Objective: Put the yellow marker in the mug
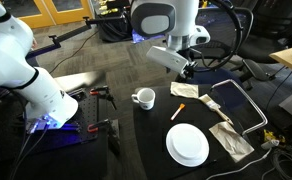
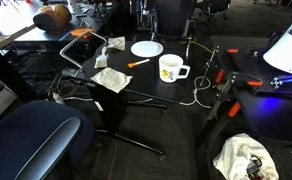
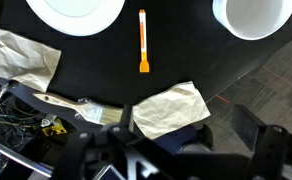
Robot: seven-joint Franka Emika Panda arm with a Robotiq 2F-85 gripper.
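Observation:
The yellow marker (image 3: pixel 143 40) lies flat on the black table between the white plate (image 3: pixel 76 12) and the white mug (image 3: pixel 254 15). It shows in both exterior views (image 1: pixel 179 111) (image 2: pixel 138 63). The mug (image 1: pixel 143 97) (image 2: pixel 171 69) stands upright and looks empty from above. My gripper (image 3: pixel 181 150) is open and empty. It hangs above the table's far edge (image 1: pixel 186 68), well above and apart from the marker, over a crumpled napkin (image 3: pixel 171 108).
The plate (image 1: pixel 187 145) (image 2: pixel 146 48) sits near the marker. Pale napkins (image 1: pixel 231 140) (image 2: pixel 111 78) lie on the table. A metal chair frame (image 1: pixel 248 105) and cables stand beside the table. The robot base (image 1: pixel 46 100) is to one side.

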